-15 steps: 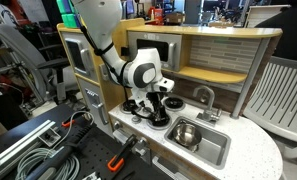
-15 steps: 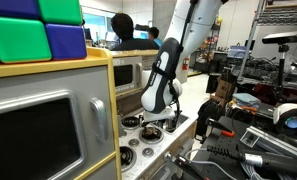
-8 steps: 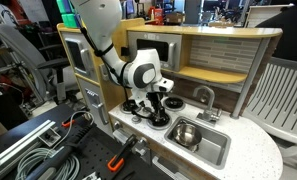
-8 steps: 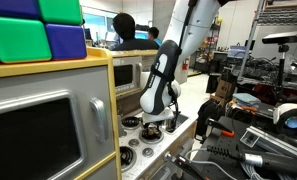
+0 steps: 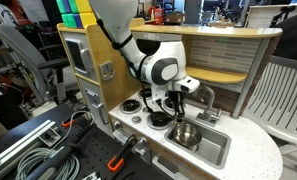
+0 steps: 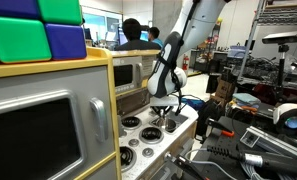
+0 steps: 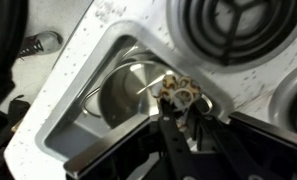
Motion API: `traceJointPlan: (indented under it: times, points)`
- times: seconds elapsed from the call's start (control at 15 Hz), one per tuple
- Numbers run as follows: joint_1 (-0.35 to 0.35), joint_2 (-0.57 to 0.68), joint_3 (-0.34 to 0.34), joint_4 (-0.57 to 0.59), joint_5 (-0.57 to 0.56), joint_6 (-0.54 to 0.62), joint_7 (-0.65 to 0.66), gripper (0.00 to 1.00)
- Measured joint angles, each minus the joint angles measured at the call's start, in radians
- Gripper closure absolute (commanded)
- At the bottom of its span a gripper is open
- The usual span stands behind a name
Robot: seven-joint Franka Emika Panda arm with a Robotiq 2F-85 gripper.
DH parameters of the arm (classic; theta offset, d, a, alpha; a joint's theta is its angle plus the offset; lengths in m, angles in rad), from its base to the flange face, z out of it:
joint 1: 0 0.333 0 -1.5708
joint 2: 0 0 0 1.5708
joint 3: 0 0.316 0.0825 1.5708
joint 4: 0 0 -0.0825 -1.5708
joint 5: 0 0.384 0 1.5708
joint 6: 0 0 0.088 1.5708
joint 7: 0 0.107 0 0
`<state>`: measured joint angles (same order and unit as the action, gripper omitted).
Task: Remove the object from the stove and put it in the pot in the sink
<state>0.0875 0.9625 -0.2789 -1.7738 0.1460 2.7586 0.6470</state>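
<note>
In the wrist view my gripper is shut on the object, a small lumpy brownish-tan item pinched at the fingertips. It hangs over the edge of the sink, beside the shiny steel pot standing in the basin. The stove with its black burners lies behind. In an exterior view the gripper hovers between the stove and the pot in the sink. In an exterior view the gripper hangs over the sink's edge, by the pot.
A curved chrome faucet rises behind the sink. The white speckled countertop curves round on the far side. Cables and tools lie beside the toy kitchen. Coloured blocks sit on top of the toy oven.
The gripper has shut on the object and lifted it off the stove. The arm has swung from above the burners toward the sink.
</note>
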Motion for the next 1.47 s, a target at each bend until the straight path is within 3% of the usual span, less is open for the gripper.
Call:
traceJointPlan:
  times: [0.13,0.2,0.27,0.8,1.2,1.47]
  points:
    - [-0.032,0.014,-0.048,0.032,0.001,-0.051,0.046,0.96]
    - [-0.045,0.025,-0.067,0.050,0.001,-0.076,0.070,0.58]
    - [-0.054,0.038,-0.081,0.067,0.001,-0.099,0.094,0.56]
    - [-0.068,0.052,-0.060,0.135,0.001,-0.142,0.189,0.01]
    - [-0.083,-0.047,-0.008,0.089,0.001,-0.148,0.134,0.00]
    - [-0.132,-0.250,0.043,-0.025,0.001,-0.316,-0.046,0.00]
